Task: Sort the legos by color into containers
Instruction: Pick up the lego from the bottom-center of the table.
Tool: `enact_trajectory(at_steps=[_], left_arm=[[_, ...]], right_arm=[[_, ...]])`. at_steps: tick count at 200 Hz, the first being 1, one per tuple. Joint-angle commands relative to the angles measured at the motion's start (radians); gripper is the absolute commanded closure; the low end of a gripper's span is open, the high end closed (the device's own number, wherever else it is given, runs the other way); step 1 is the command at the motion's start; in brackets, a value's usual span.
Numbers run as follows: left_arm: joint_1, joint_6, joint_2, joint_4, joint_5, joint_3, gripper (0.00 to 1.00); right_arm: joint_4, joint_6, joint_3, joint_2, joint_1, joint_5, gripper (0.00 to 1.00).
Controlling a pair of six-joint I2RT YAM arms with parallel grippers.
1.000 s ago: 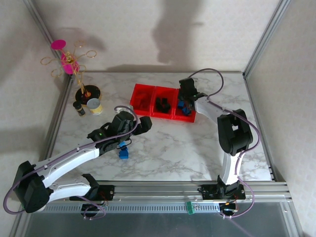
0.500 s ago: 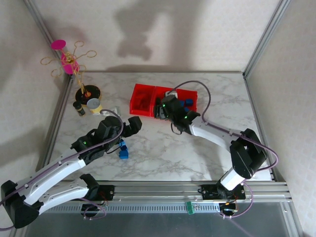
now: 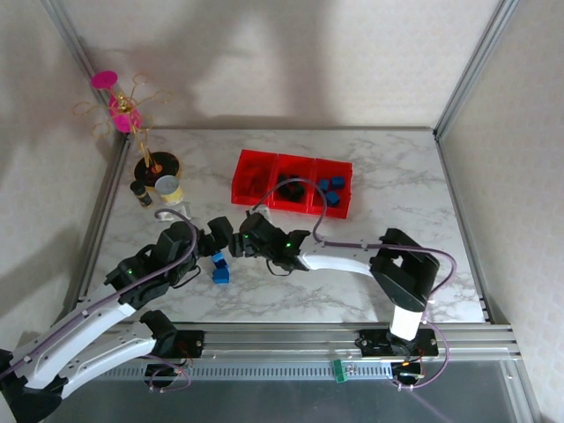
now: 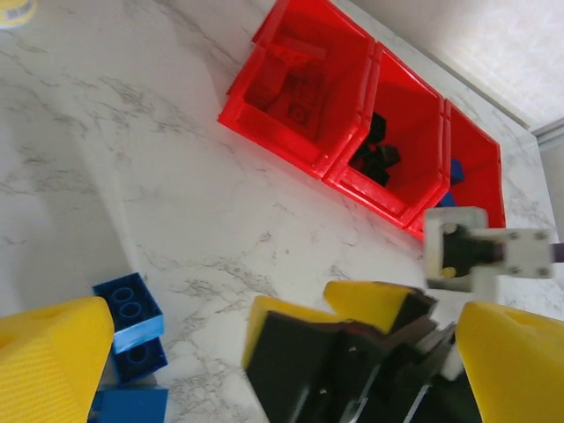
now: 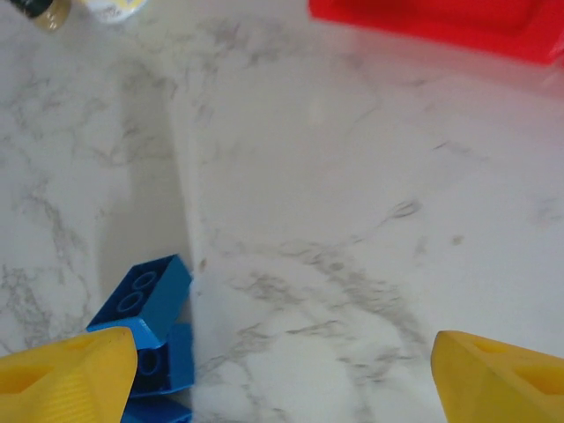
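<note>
Marble tabletop [image 3: 308, 295], sorting judged nearly done: left gripper [image 3: 218, 238], jaws wide apart, empty; blue legos [image 5: 145, 295] stacked loose on the table between both grippers; right gripper [image 5: 282, 379], jaws spread, empty, close by them; containers [image 4: 273, 145] beyond, holding red, black and blue bricks. Next: lower and close on one blue brick, then carry it to the blue end. No legible writing

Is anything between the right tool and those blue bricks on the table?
Nothing visible: bare marble lies between the right tool and the blue bricks. The left tool hovers close beside them, so the two could crowd.
</note>
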Motion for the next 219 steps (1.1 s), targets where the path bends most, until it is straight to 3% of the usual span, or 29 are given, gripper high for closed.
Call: enact_trajectory(at_steps=[1, 58, 152, 219], left_arm=[[0.013, -0.039, -0.039, -0.105, -0.068, 0.003, 0.0], [0.018, -0.103, -0.132, -0.21, -0.126, 0.003, 0.0], [0.021, -0.14, -0.165, -0.236, -0.155, -0.003, 0.0], [0.021, -0.135, -0.154, -0.22, -0.145, -0.006, 0.0]], right_arm=[[0.054, 0.025, 0.08, 0.056, 0.036, -0.031, 0.12], [0.067, -0.062, 0.197, 0.2, 0.09, -0.049, 0.12], [0.012, -0.158, 0.304, 0.344, 0.099, -0.076, 0.36], [-0.011, -0.164, 0.301, 0.328, 0.101, -0.036, 0.52]])
